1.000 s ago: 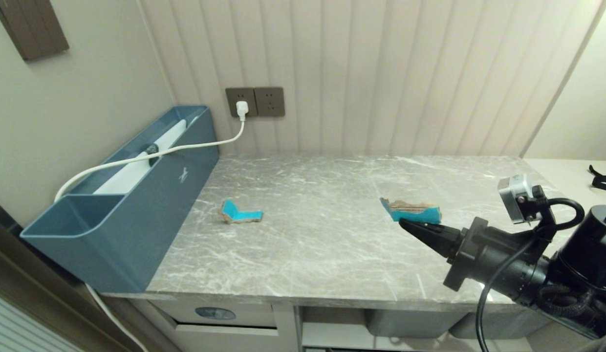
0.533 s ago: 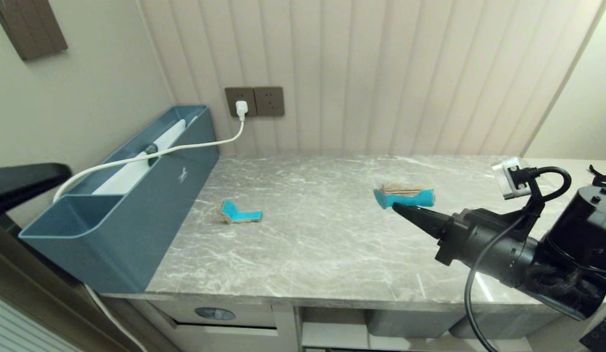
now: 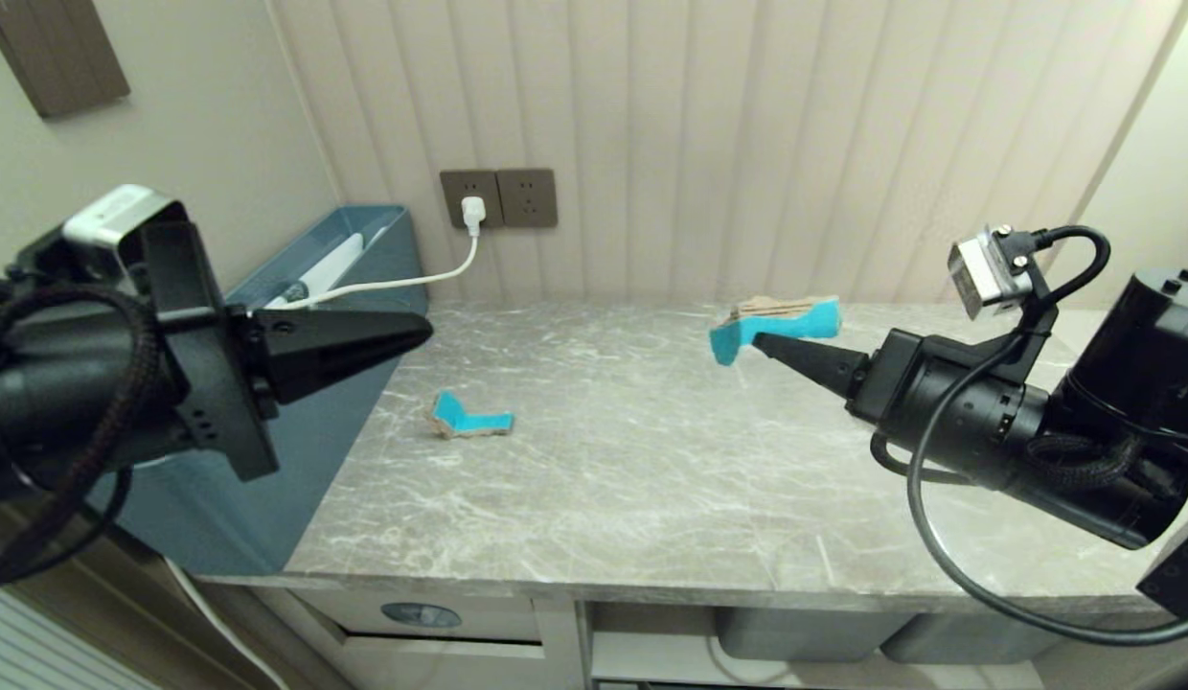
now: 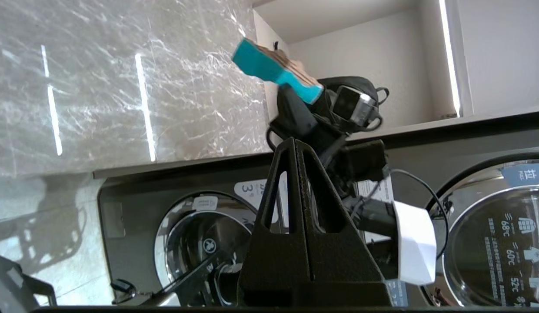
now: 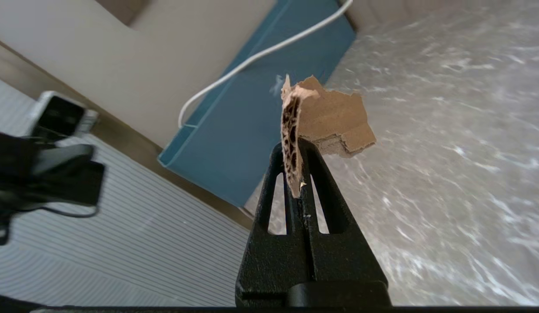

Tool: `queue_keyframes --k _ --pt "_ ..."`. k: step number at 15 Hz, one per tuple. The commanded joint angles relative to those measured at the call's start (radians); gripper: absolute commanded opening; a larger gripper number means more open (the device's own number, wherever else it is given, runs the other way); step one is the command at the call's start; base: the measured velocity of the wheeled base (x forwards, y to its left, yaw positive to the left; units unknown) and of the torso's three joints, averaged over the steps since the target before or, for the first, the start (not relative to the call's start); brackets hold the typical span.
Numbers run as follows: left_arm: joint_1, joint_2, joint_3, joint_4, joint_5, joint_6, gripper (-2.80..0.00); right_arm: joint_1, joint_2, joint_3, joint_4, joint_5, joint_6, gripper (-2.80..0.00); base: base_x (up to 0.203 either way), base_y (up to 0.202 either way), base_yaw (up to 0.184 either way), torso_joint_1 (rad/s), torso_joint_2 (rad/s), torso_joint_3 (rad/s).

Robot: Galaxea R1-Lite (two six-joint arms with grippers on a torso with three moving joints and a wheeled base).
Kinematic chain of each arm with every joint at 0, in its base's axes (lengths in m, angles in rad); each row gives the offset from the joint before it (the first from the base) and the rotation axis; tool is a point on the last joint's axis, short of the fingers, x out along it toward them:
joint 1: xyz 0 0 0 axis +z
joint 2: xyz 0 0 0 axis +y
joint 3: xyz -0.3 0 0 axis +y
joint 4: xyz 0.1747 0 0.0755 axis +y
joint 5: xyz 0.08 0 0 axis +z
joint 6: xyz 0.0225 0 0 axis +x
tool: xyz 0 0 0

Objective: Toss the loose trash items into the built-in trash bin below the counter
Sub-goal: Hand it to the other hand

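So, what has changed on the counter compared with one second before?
The right gripper, shut on one cardboard scrap, has lifted it off the counter. The left gripper, shut and empty, has come into view. The other scrap and the blue box stayed put.

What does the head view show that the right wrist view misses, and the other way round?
Head view only: the second cardboard scrap lying on the counter, the wall sockets, and the bin flap's sticker. Right wrist view only: the held scrap's plain brown face and corrugated edge. Both: the right gripper shut on that scrap, the left gripper, the blue box and white cable.
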Motion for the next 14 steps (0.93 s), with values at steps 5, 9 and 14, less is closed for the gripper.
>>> queue_keyframes --k 5,9,14 --pt "-0.056 0.095 0.099 -0.273 -0.062 -0.005 -2.80 0.068 -0.081 -0.118 0.113 0.003 0.124 -2.80 0.000 0.000 0.000 0.000 0.00 0.000" --pt "-0.067 0.128 0.095 -0.287 -0.067 -0.017 -2.80 0.099 -0.120 -0.216 0.241 0.003 0.241 -2.80 0.000 0.000 0.000 0.000 0.00 0.000" --pt "-0.074 0.163 0.093 -0.328 -0.068 -0.039 0.00 0.131 -0.117 -0.232 0.236 0.002 0.341 -2.80 0.000 0.000 0.000 0.000 0.00 0.000"
